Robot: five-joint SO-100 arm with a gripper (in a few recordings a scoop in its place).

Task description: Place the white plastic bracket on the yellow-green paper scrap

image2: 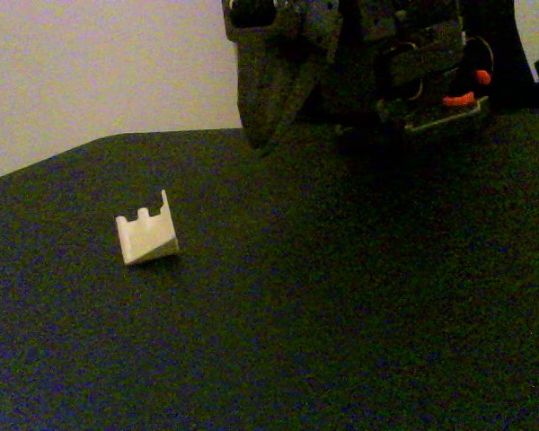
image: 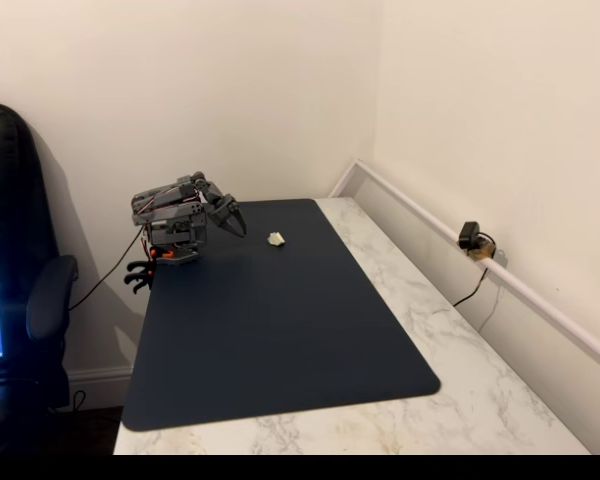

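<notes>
The white plastic bracket (image: 277, 239) lies on the dark mat, at its far end; in the low, close fixed view the bracket (image2: 147, 235) is a small notched off-white piece resting tilted. My gripper (image: 239, 226) hangs folded back by the arm's base, a short way left of the bracket and above the mat. Seen from the low view, the gripper (image2: 256, 136) points down behind and to the right of the bracket, its fingers together with nothing between them. The yellow-green paper scrap is out of view.
The dark blue mat (image: 280, 330) covers most of a white marble table (image: 450, 340) set in a wall corner. A small camera (image: 470, 238) with a cable sits on the wall rail at the right. A dark office chair (image: 30, 300) stands left of the table.
</notes>
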